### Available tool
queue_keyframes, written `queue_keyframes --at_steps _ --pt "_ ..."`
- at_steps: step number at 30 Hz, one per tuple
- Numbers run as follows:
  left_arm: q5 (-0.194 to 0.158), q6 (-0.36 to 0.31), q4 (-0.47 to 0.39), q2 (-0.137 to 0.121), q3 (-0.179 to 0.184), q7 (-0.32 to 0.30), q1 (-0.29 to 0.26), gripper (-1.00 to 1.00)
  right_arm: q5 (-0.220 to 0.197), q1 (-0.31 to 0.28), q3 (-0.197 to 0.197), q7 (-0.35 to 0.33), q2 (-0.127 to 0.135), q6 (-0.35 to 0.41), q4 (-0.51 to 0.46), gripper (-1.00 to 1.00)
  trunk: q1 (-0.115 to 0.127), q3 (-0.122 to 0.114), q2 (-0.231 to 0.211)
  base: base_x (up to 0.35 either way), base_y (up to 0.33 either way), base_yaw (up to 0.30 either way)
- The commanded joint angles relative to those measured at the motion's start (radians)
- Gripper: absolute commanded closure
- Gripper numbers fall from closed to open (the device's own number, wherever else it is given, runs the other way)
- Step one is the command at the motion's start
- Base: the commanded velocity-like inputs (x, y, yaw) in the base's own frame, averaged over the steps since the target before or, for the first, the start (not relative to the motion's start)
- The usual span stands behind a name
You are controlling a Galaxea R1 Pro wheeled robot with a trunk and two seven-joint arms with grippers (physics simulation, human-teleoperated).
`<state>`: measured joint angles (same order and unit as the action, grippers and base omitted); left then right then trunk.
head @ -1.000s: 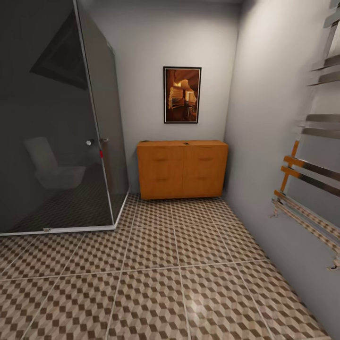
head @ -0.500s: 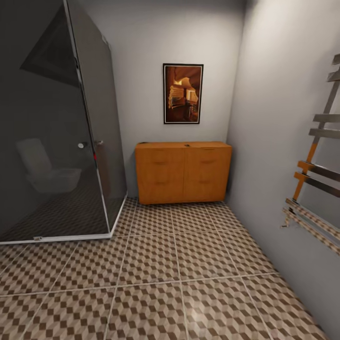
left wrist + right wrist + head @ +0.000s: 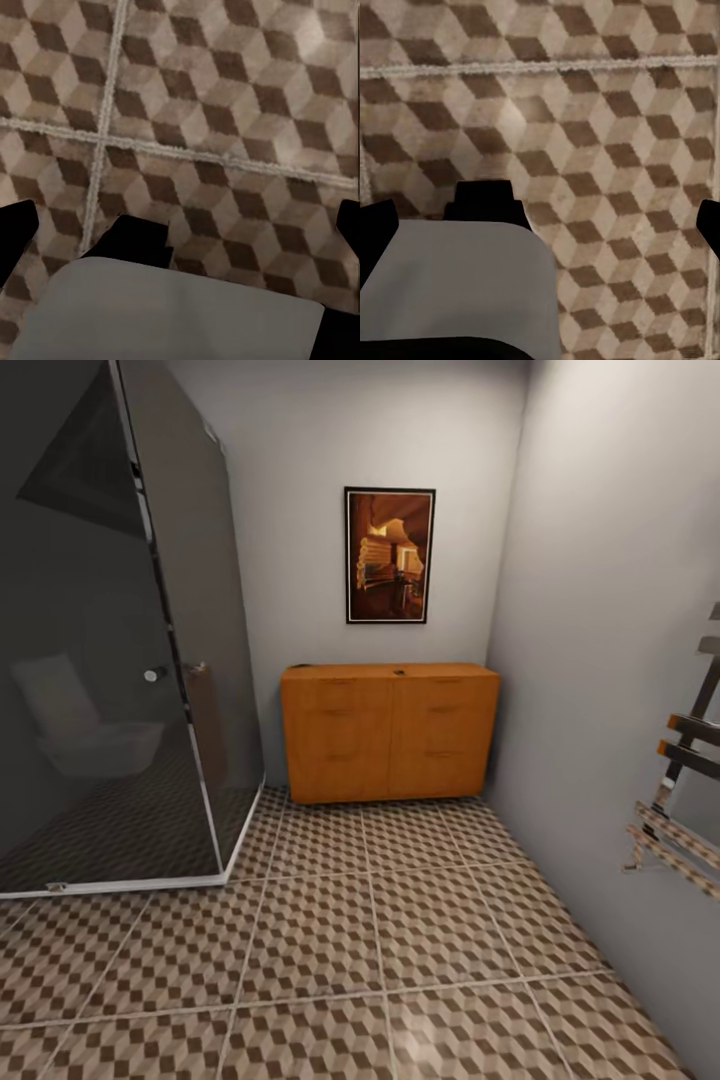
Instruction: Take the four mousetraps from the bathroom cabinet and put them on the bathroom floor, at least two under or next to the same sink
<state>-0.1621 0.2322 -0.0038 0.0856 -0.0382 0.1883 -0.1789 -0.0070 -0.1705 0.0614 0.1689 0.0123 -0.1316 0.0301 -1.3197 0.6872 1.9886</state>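
Facing the bathroom floor point(image 3: 370, 940) and, straight ahead against the far wall, the cabinet point(image 3: 390, 732), long axis across the view, drawers shut, roughly centred between both arms. Mousetraps not made out; two small dark specks on the cabinet top, too small to identify. Hand openings: cannot tell. No legible writing or labels.

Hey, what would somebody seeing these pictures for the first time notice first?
Probably the orange-brown cabinet against the far wall, with a glowing framed picture hung above it. A dark glass shower enclosure looms at the left, and the cube-patterned bathroom floor spreads across the foreground.
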Motion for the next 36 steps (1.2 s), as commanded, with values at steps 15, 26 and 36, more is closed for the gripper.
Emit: queue_keyframes --at_steps 15,26,36 --pt "-0.004 0.005 0.001 0.000 -0.003 0.000 -0.001 -1.00 -0.001 -0.001 0.006 0.003 0.000 -0.005 0.003 -1.00 0.000 0.001 0.000 0.323 0.000 0.000" --pt "-0.005 0.006 0.001 0.000 -0.003 0.000 -0.001 -1.00 -0.001 -0.001 0.006 0.003 0.001 -0.005 0.003 -1.00 0.000 0.001 0.000 0.323 0.000 0.000" --pt "-0.005 0.006 0.001 0.000 -0.003 0.000 -0.001 -1.00 -0.001 -0.001 0.006 0.003 0.003 -0.006 0.003 -1.00 0.000 0.001 0.000 0.323 0.000 0.000"
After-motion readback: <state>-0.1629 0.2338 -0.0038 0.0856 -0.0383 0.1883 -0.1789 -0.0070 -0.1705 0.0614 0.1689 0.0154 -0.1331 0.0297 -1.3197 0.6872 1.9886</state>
